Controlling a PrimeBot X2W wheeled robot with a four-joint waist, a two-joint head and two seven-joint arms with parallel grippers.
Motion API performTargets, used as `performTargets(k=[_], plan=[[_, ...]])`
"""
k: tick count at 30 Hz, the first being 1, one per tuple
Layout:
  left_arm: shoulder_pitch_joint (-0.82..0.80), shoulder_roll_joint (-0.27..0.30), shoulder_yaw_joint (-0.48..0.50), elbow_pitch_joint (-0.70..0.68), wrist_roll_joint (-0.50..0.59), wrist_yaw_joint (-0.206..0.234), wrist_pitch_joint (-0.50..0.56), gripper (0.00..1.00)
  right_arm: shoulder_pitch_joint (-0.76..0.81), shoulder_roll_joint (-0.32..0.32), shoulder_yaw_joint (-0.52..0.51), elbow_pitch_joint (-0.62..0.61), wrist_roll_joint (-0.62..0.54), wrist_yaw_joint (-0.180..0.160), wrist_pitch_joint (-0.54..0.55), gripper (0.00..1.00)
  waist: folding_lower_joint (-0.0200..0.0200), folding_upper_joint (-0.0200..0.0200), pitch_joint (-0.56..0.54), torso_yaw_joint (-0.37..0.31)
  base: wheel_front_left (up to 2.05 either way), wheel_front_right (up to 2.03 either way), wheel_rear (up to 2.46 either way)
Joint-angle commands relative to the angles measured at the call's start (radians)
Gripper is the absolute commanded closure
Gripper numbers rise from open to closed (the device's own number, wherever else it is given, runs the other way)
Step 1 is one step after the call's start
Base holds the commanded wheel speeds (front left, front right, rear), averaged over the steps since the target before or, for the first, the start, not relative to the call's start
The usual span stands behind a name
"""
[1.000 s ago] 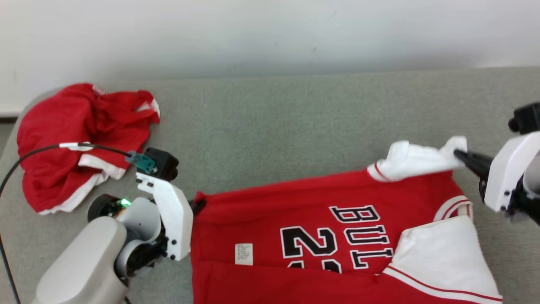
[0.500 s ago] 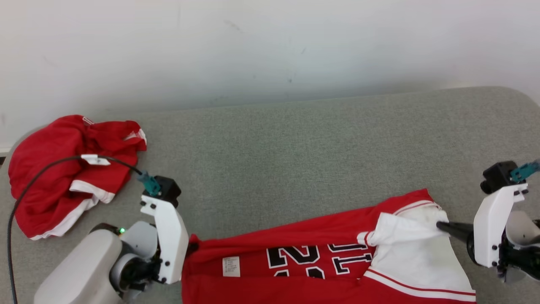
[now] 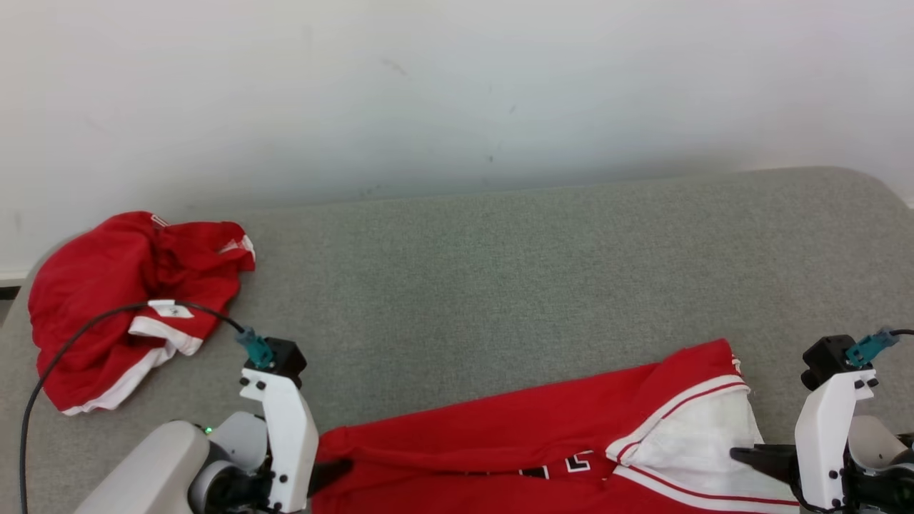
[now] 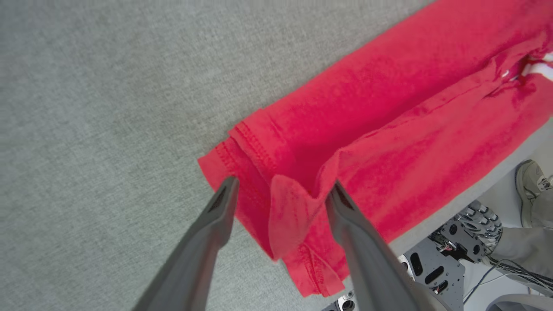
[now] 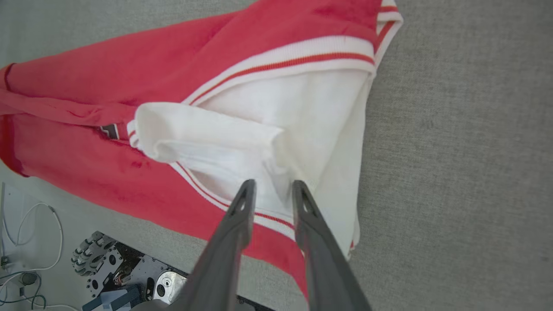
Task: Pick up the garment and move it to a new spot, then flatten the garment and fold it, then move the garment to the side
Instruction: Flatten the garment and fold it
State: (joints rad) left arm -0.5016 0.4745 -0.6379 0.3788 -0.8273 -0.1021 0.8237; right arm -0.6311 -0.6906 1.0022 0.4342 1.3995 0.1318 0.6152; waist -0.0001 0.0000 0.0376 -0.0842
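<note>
Garment: a red jersey [image 3: 543, 435] with white, red-striped trim, lying long and narrow along the near edge of the grey padded table [image 3: 500, 285], between the two grippers.
Garment's left end: a doubled red hem [image 4: 242, 147], with one corner flap turned up on it.
Garment's right end: a white panel [image 5: 319, 112] edged in red stripes, with a bunched white sleeve [image 5: 203, 134] lying across it.
Lettering: a sliver of black and white print [image 3: 564, 467] peeks out from under the red fold.
Left gripper [image 4: 283, 192]: fingers wide apart, one on each side of the upturned hem flap and clamping nothing; in the head view its dark tip [image 3: 334, 469] sits at the jersey's left edge.
Right gripper [image 5: 273, 185]: fingers parted by a narrow gap, tips over the white cloth just beside the bunched sleeve; in the head view it points [image 3: 742, 454] at the white panel's edge.
Other cloth: a crumpled red and white garment [image 3: 107, 300] lies well apart at the table's far left.
Cable: a black lead [image 3: 71, 335] arcs over that crumpled heap to the left wrist.
Below the table edge: a grey shoe [image 4: 529, 185].
</note>
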Motion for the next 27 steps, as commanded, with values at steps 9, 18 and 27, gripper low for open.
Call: performTargets(k=[9, 18, 27], plan=[[0.003, 0.034, 0.025, -0.025, 0.05, 0.009, -0.127, 0.0, 0.067, -0.022, -0.051, -0.029, 0.03, -0.002, -0.047, 0.0, 0.0001, 0.0, -0.048, 0.007, 0.0, 0.0, 0.0], [0.045, 0.057, 0.117, -0.153, 0.144, 0.121, -0.415, 0.0, 0.125, -0.057, -0.195, -0.121, -0.02, -0.002, -0.345, 0.0, 0.0001, 0.0, -0.061, 0.007, 0.0, 0.0, 0.0], [0.189, 0.018, 0.228, -0.285, 0.186, 0.261, -0.737, 0.0, 0.189, -0.008, -0.367, -0.103, -0.222, -0.002, -0.742, 0.0, 0.0001, 0.0, -0.06, 0.009, 0.0, 0.0, 0.0]])
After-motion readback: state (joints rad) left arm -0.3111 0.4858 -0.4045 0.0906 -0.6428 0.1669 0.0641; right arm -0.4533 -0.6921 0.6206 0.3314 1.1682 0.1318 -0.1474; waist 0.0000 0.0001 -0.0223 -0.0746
